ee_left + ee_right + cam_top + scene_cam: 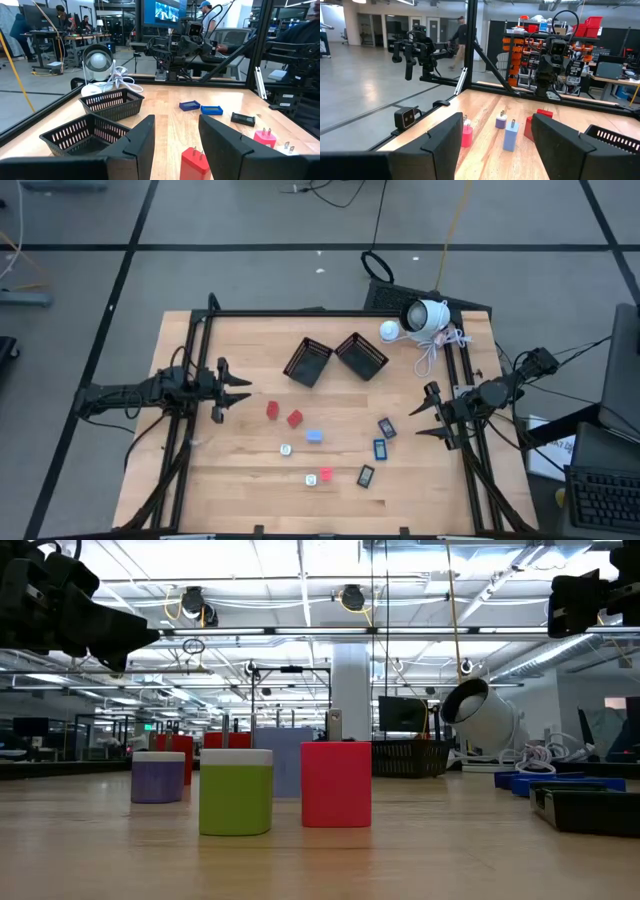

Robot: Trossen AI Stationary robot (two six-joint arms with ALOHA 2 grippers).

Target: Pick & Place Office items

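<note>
Red blocks: two small red plastic blocks and side by side, a little apart, left of the group's middle; a third pinkish-red block nearer the front edge, two metal prongs up
Pale blue block: small light-blue plastic block between the red pair and the front pieces
White bits: one tiny white piece in front of the red pair; another just beside the pinkish-red block
Dark rectangles: three flat rectangles, two blue and one black, in a loose line on the right
</note>
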